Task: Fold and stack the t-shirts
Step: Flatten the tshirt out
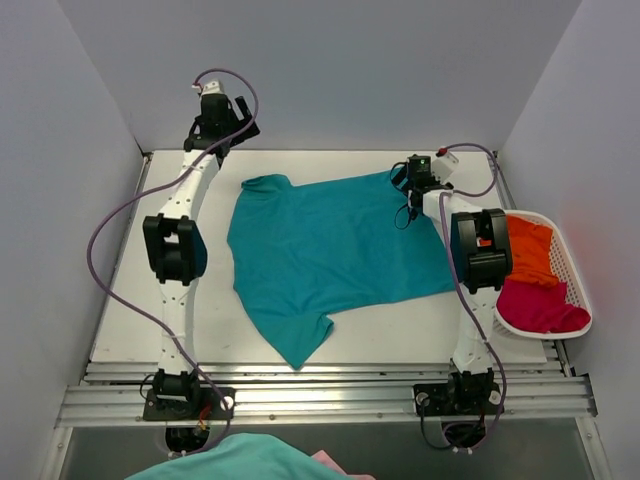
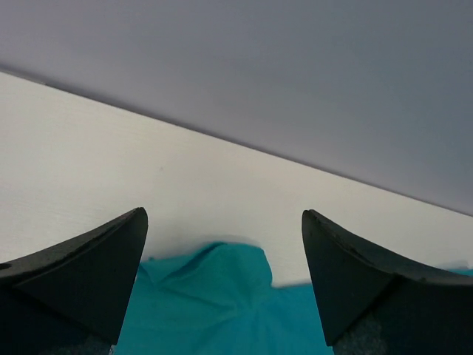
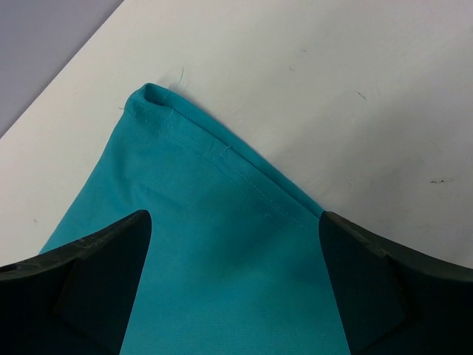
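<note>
- the teal t-shirt (image 1: 330, 250) lay spread flat in the middle of the table (image 1: 400, 335), sleeves out, not a single fold in it yet.
- the left gripper (image 2: 223, 213) hung raised near the table's far-left corner, fingers spread wide with nothing between them. a sleeve tip of the teal shirt showed just below in its wrist view.
- the right gripper (image 3: 235, 215) hovered over the shirt's far-right hem corner, fingers spread as well. the cloth sat beneath them but was not pinched.
- the orange t-shirt (image 1: 530, 250) and the magenta-red t-shirt (image 1: 540, 305) sat bunched in the white basket (image 1: 578, 275) at the right edge, well apart from either claw.
- no folded shirt showed in any view.
- early days, by the look of it: shirt one was laid out and both claws were lined up on its far side, so the first fold seemed about to start. all three folds and the stacking were left to do.
</note>
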### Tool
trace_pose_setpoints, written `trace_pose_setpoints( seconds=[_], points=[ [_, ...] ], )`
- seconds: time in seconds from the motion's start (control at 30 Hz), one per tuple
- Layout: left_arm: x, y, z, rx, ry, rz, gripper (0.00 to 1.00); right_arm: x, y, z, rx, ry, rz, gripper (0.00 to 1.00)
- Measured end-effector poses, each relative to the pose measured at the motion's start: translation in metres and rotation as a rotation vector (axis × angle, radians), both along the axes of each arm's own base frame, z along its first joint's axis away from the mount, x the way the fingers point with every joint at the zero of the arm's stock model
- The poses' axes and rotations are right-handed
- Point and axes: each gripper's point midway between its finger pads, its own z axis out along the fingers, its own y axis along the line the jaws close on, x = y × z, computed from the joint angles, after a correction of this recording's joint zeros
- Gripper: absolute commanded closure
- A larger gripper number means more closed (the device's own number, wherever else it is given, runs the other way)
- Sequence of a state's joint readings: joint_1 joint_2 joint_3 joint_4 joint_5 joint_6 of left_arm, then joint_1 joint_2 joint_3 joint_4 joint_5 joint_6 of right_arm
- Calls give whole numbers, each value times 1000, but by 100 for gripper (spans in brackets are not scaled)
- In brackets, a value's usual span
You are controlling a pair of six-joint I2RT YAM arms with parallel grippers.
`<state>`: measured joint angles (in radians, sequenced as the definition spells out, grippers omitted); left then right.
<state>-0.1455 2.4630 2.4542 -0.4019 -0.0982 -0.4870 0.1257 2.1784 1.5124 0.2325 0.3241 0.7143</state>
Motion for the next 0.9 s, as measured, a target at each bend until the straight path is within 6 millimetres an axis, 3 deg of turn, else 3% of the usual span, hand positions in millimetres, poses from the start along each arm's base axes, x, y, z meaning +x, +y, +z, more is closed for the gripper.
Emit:
trace_pose_setpoints(
  seconds=[0.07,0.17,0.2,0.23,0.27,0.3,0.33,0.4,0.5,0.6,0.9],
  points=[
    [-21,-7,19,4,3,-12,0,-1,0,0,-2,0,2,7],
    [-57,-19,29,2,12,-32,22,-7,-1,0,-4,8,3,8],
    [-67,-23,26,-2,18,-42,47,-10,-1,0,-4,10,3,12],
    [-74,-27,20,-10,31,-47,61,-11,-1,2,-5,8,4,14],
    [-76,-30,11,-14,42,-52,78,-12,-1,3,-4,7,4,21],
    [-78,-31,-1,-21,62,-55,89,-13,-1,5,-5,4,5,49],
    [-77,-32,-16,-22,90,-56,98,-14,-2,7,-8,1,8,62],
    [-73,-33,-51,-28,151,-51,98,-14,-1,12,-4,-10,9,86],
    [-73,-33,-119,-38,276,-42,98,-12,0,18,1,-27,11,96],
    [-82,-33,-174,-42,387,-36,98,-12,0,19,2,-30,11,100],
    [-54,-41,-155,-67,328,-40,98,-12,0,20,3,-32,11,100]
  ],
)
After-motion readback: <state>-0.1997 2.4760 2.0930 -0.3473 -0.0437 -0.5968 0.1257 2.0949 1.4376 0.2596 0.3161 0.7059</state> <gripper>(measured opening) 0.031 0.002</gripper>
